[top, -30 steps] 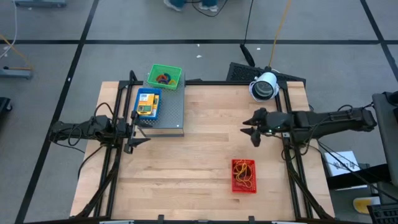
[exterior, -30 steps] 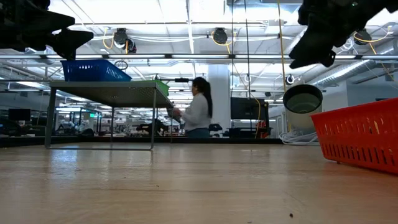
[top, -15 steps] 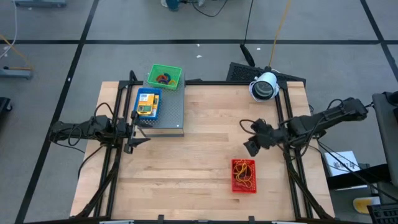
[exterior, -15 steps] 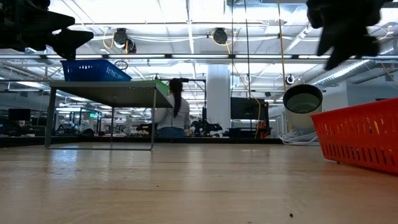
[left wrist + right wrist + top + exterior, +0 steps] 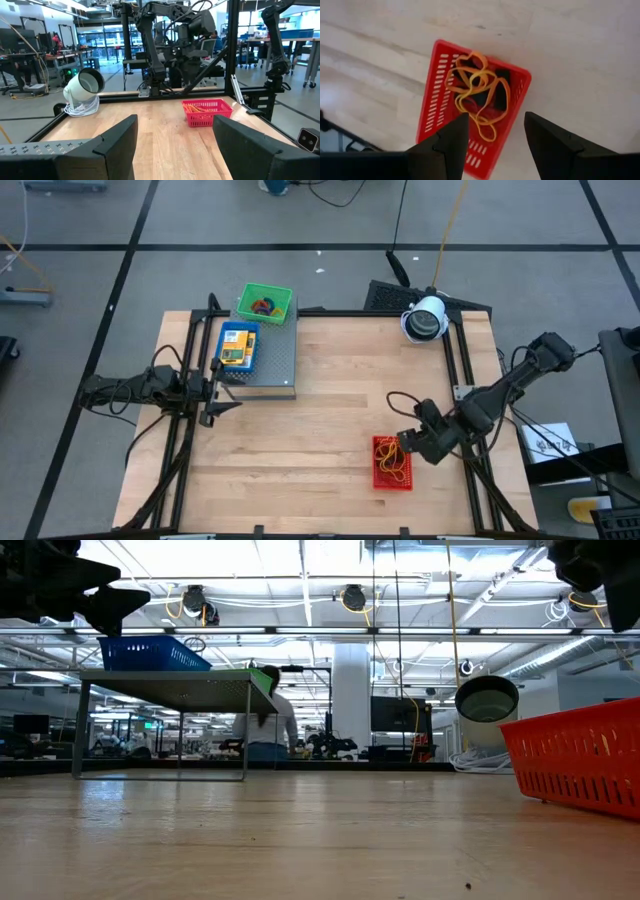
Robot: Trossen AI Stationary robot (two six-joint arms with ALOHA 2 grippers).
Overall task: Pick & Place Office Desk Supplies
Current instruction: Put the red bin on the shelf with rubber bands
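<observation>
Looking straight down at the wooden tabletop (image 5: 330, 390), I'll use the red basket (image 5: 392, 463) as the anchor. It's got a tangle of orange rubber bands (image 5: 393, 459) in it. The right gripper (image 5: 408, 443) is just beside the basket's upper right corner, arm running off toward the far right. Well away, up and left of the basket, there's a grey perforated box (image 5: 275, 360) with a blue tray (image 5: 238, 346) of yellow packets on it and a green basket (image 5: 264, 304) holding coloured loops. The left gripper (image 5: 222, 385) waits far left of the basket, fingers spread, near the grey box. A white lamp-like thing (image 5: 425, 319) sits straight above the basket.
</observation>
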